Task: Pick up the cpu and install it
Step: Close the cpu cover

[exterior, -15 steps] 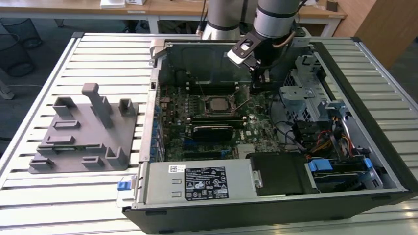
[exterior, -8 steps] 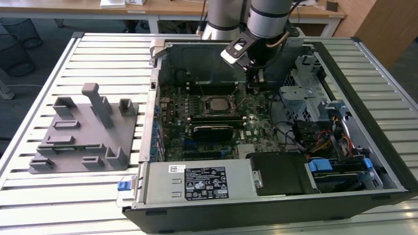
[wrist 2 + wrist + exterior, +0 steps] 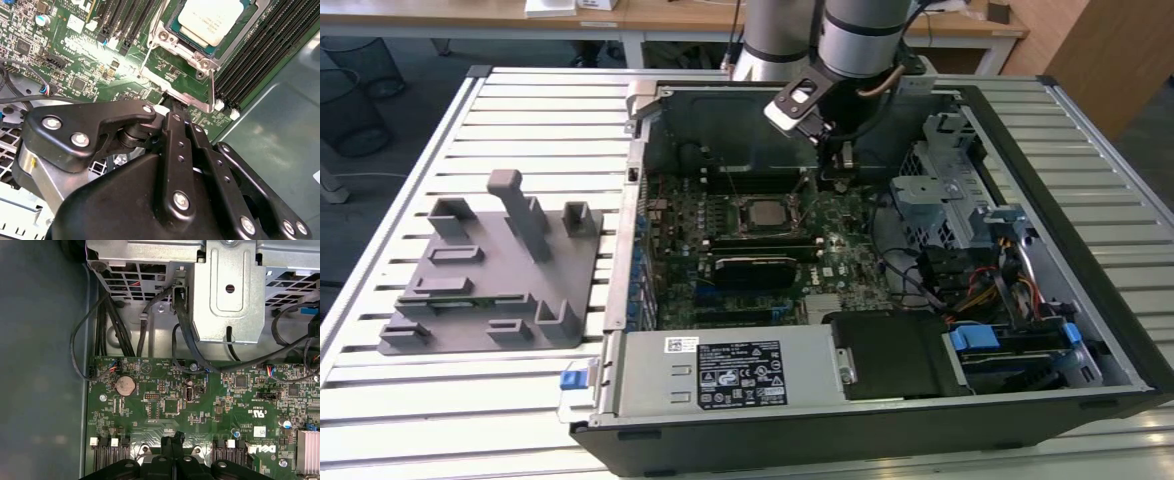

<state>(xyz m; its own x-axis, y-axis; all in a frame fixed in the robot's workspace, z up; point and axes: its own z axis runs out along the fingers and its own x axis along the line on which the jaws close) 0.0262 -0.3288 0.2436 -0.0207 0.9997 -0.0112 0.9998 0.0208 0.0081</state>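
The cpu (image 3: 759, 211) lies flat in its socket on the green motherboard (image 3: 847, 225) inside the open computer case. In the second wrist view the cpu (image 3: 212, 17) shows its silvery-white top inside the metal socket frame (image 3: 200, 62). My gripper (image 3: 841, 165) hangs over the board to the exterior view's right of the socket. Its black fingers are shut together, with nothing visible between them. In the second wrist view the gripper (image 3: 171, 103) has its tips at the frame's edge, beside the thin metal lever (image 3: 212, 87). The gripper (image 3: 173, 434) also meets the board in the first wrist view.
A grey plastic fixture (image 3: 494, 270) stands on the slatted table (image 3: 534, 110) at the exterior view's left. Black memory slots (image 3: 260, 55) flank the socket. Cables (image 3: 145, 315) and a metal drive cage (image 3: 227, 285) sit by the board's edge. The power supply (image 3: 720, 372) fills the case's near side.
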